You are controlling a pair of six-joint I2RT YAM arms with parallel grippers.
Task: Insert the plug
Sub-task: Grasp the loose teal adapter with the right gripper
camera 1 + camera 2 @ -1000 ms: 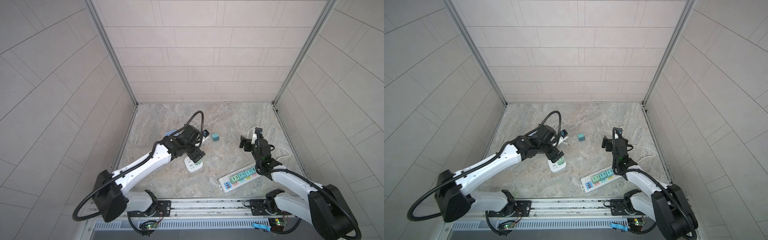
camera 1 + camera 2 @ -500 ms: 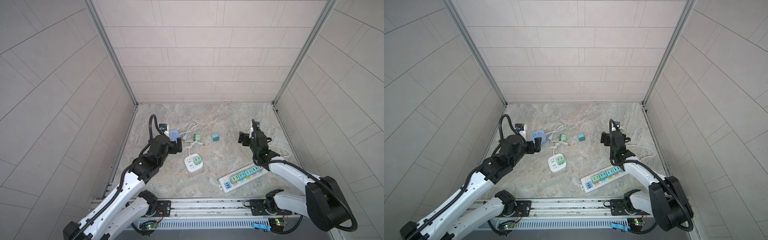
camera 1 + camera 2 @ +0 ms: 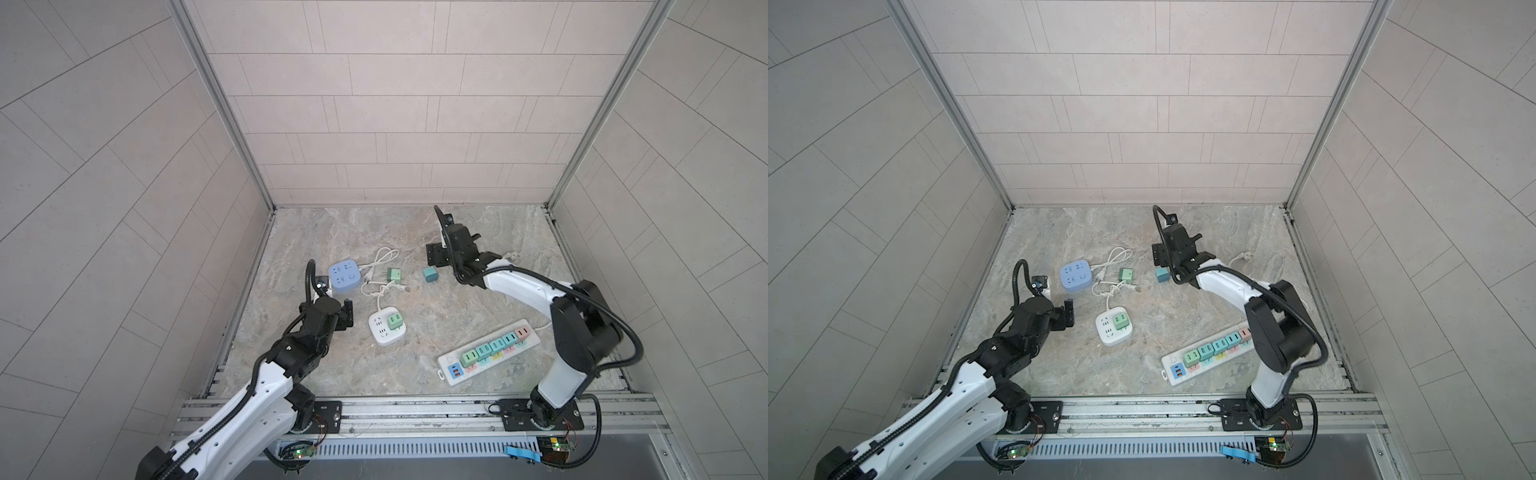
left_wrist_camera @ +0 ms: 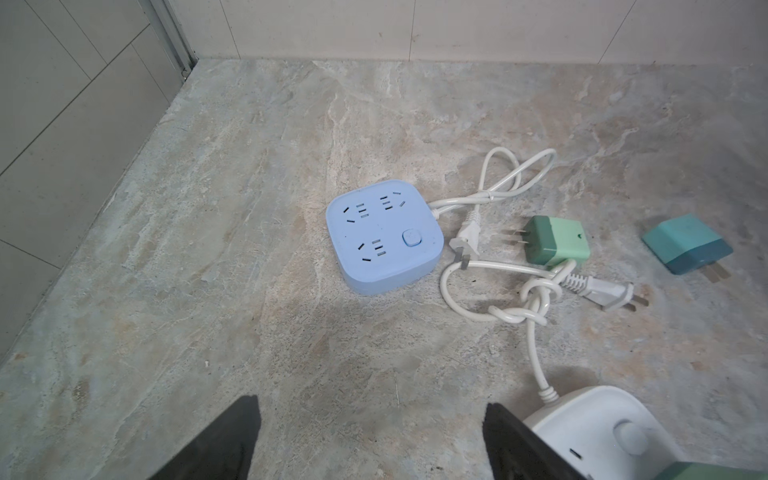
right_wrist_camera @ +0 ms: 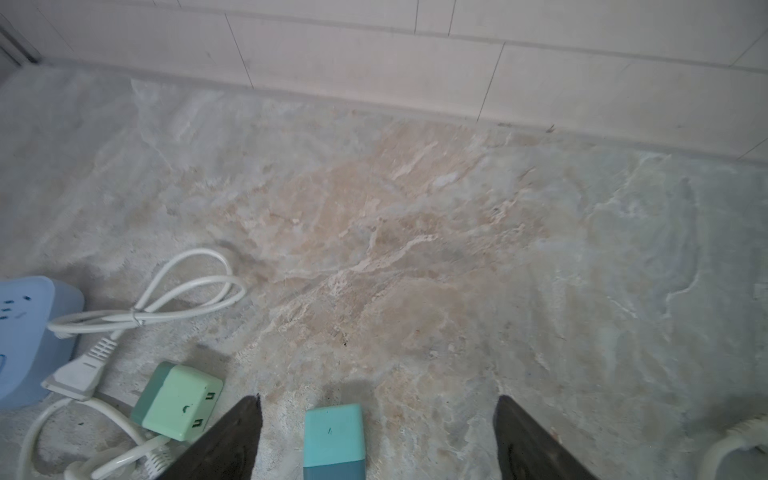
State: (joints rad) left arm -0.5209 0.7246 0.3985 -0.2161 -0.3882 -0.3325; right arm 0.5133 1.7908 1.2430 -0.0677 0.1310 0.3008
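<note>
A loose teal plug [image 3: 430,274] [image 5: 332,436] lies on the stone floor. My right gripper [image 3: 434,254] [image 5: 378,401] hovers open just over it, and in the right wrist view the plug sits between the fingers, nearer one of them. A loose green plug [image 3: 394,274] [image 4: 555,241] lies beside the blue square socket [image 3: 344,275] [image 4: 384,235], whose outlets are free. Another green plug [image 3: 395,320] sits in the white square socket [image 3: 380,334]. My left gripper [image 3: 347,320] [image 4: 372,409] is open and holds nothing, left of the white socket.
A long white power strip [image 3: 446,365] with several pastel plugs in it lies at the front right. White cords [image 3: 384,257] with their own plugs tangle between the two square sockets. Tiled walls close in the floor on three sides.
The left arm has drawn back from over the white socket to the front left, with the green plug staying in that socket. The right gripper has swung left and back over the teal plug.
</note>
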